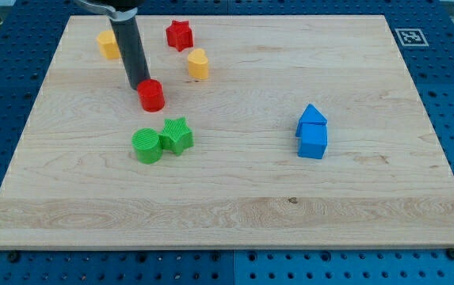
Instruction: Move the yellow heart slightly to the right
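Note:
The yellow heart (pixel 198 63) lies on the wooden board (pixel 234 198) near the view's top, left of centre. My tip (pixel 139 85) rests on the board to the heart's lower left, touching or almost touching the left side of a red cylinder (pixel 152 95). The rod rises from the tip toward the view's top left. A red star (pixel 179 35) lies just up and left of the heart. A yellow block (pixel 108 44) sits at the top left, partly hidden behind the rod.
A green cylinder (pixel 146 146) and a green star (pixel 177 134) sit side by side below the tip. Two blue blocks (pixel 312 131) stand together at the right. A fiducial marker (pixel 409 36) is at the board's top right corner.

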Available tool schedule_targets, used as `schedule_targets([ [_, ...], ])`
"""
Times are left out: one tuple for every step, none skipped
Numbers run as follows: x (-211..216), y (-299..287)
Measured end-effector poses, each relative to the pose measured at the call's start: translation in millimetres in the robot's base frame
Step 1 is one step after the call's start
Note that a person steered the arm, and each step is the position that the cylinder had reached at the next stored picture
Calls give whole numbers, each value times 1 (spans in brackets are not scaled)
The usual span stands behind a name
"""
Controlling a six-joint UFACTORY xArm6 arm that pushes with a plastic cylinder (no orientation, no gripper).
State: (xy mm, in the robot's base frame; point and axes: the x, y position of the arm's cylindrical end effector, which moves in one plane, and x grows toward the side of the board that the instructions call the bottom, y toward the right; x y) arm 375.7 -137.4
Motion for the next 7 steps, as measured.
schedule_targets([
  [26,0],
  [26,10],
  [19,37],
  [24,45],
  [37,45],
  [37,45],
  [39,41],
])
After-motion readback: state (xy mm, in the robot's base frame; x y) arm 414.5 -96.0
